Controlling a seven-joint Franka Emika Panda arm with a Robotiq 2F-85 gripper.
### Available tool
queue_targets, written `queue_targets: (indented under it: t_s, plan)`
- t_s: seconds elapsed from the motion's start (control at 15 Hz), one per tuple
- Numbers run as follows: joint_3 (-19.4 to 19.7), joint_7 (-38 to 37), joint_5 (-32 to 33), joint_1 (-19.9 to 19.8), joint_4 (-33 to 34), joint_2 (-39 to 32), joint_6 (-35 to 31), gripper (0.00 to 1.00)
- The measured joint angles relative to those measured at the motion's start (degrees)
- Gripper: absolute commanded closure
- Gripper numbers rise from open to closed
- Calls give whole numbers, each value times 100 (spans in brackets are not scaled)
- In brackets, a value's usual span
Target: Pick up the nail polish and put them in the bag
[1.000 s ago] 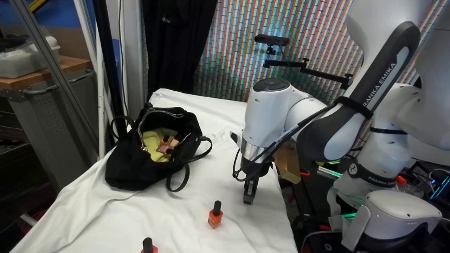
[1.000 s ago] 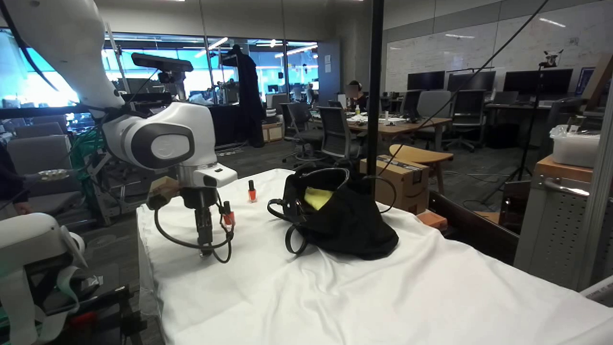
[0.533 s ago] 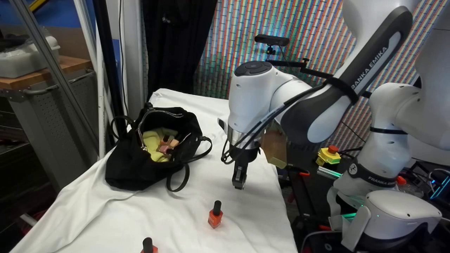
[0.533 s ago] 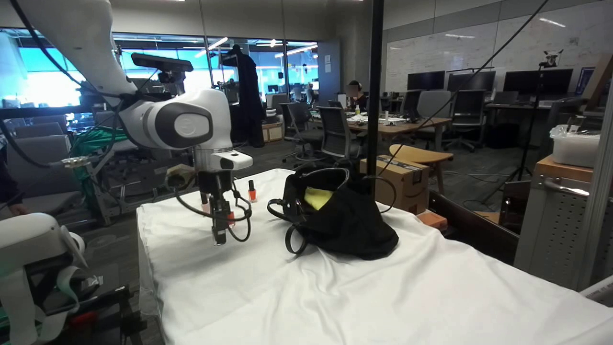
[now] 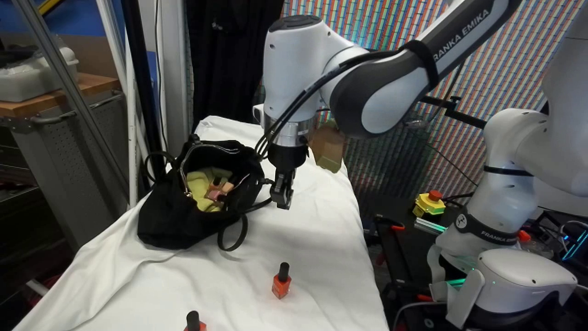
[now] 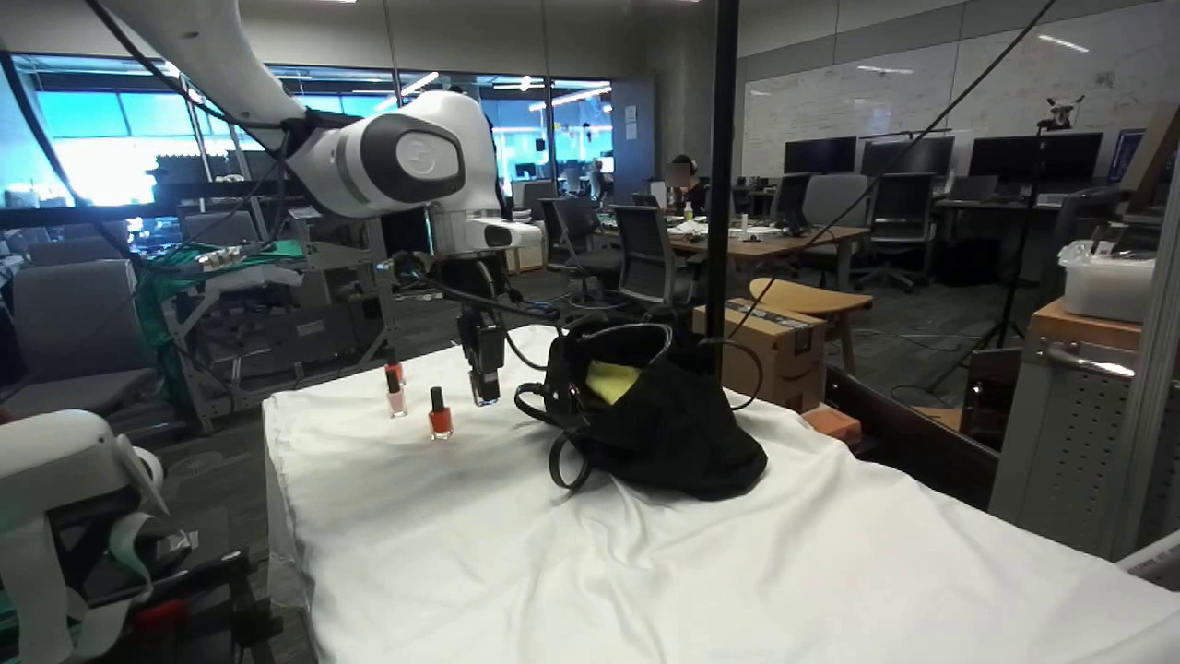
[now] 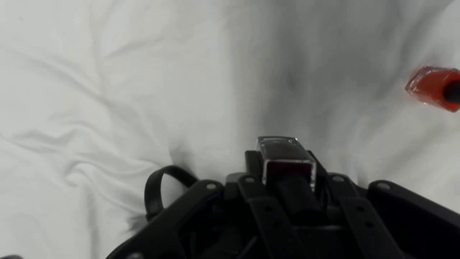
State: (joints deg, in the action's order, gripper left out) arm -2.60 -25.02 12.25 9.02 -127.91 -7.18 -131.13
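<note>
White-draped counter, chairs and whiteboard beyond | one bag | at least three nail polish bottles standing | at least two bagged bottles | one dark bottle, clamped in pincer above counter, near bag

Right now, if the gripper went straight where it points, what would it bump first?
Likely the white cloth: the gripper points down, holding a dark nail polish bottle. The bag handle seems off to one side, though depth is unclear.
</note>
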Motion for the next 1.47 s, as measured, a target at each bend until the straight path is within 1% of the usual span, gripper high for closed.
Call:
queue_targets:
  t_s: [0.2, 0.53, 1.13, 1.4, 1.47]
  plan:
    - [6, 212, 96, -81, 415, -67, 139, 84]
    - [18, 677, 98, -187, 1032, -349, 142, 84]
    - [26, 1199, 120, -198, 2267, -1396, 16, 84]
    - [50, 1319, 146, -175, 2750, -1817, -15, 84]
    - [72, 1326, 195, -164, 2859, -1915, -17, 74]
